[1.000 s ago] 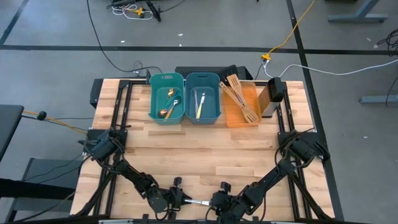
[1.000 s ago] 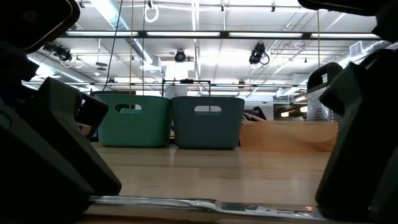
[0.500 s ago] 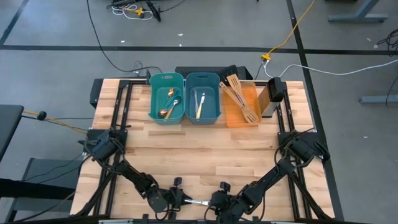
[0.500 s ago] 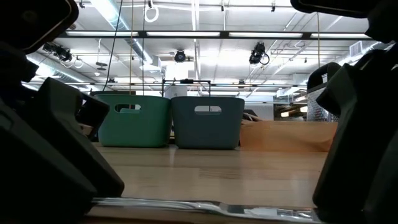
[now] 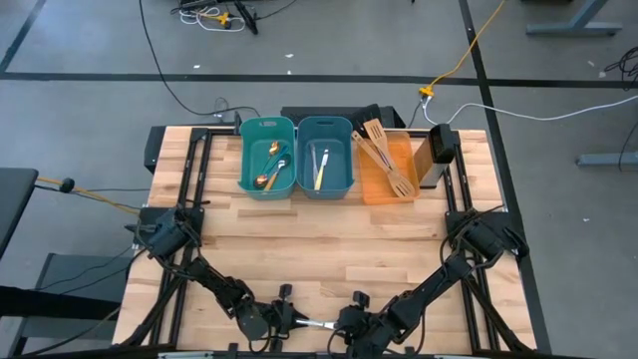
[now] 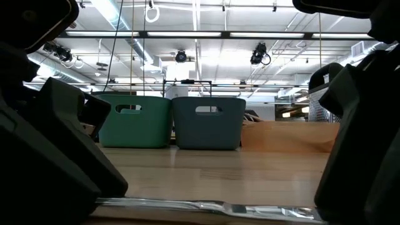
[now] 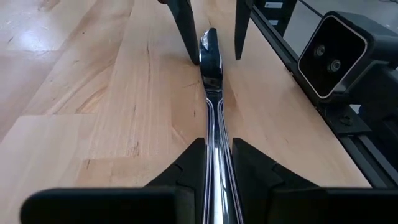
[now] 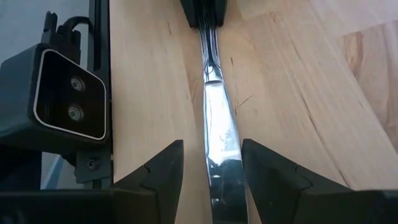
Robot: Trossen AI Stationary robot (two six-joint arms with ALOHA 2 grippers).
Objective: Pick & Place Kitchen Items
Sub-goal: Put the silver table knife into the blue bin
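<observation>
A silver table knife (image 5: 317, 323) lies level along the table's near edge, between my two grippers. My left gripper (image 7: 215, 149) is shut on its handle. My right gripper (image 8: 211, 165) stands open, one finger on each side of the blade (image 8: 214, 124), with a gap showing on only one side. The low view shows the knife (image 6: 206, 205) stretched low over the wood between the two dark grippers. Whether it rests on the table I cannot tell. My left gripper pinches the knife's handle (image 7: 214, 134) between its two fingers, which lie along the knife. It comes in from the table's left, slanting a little downward. The knife reaches out level from the fingers toward the right gripper, blade end (image 7: 209, 46) farthest away.
At the far side stand two teal bins (image 5: 267, 179) (image 5: 325, 184) holding cutlery. To their right an orange tray (image 5: 371, 184) holds wooden spatulas (image 5: 384, 150), and a dark object (image 5: 442, 145) stands beside it. Bare wood lies between them and the grippers.
</observation>
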